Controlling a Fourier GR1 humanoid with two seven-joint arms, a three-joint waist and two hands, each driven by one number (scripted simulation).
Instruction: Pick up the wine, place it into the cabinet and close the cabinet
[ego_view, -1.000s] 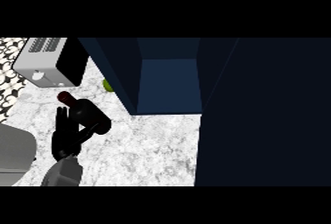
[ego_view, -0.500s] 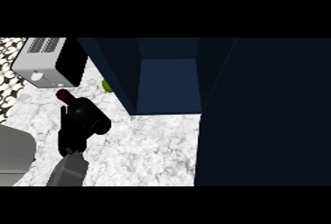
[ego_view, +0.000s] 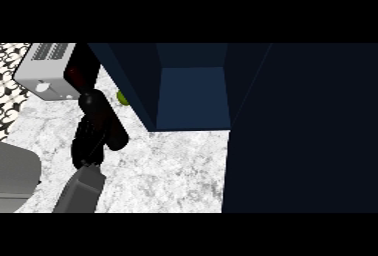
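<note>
The wine is a dark bottle, tilted with its neck pointing up-left toward the toaster. My left hand is shut on its lower part, and its grey forearm comes in from the lower left. The bottle hangs over the marble counter, just left of the open dark-blue cabinet. The cabinet's inside shows a bare blue floor. Its door stands open and fills the right side of the view. A grey object shows at the lower left edge; the right hand is out of view.
A silver toaster stands at the back left on the marble counter. A small green fruit lies beside the cabinet's left wall, close to the bottle's neck.
My left hand has carried the bottle a little farther away and to the right, closer to the cabinet's left wall. The cabinet stays open.
</note>
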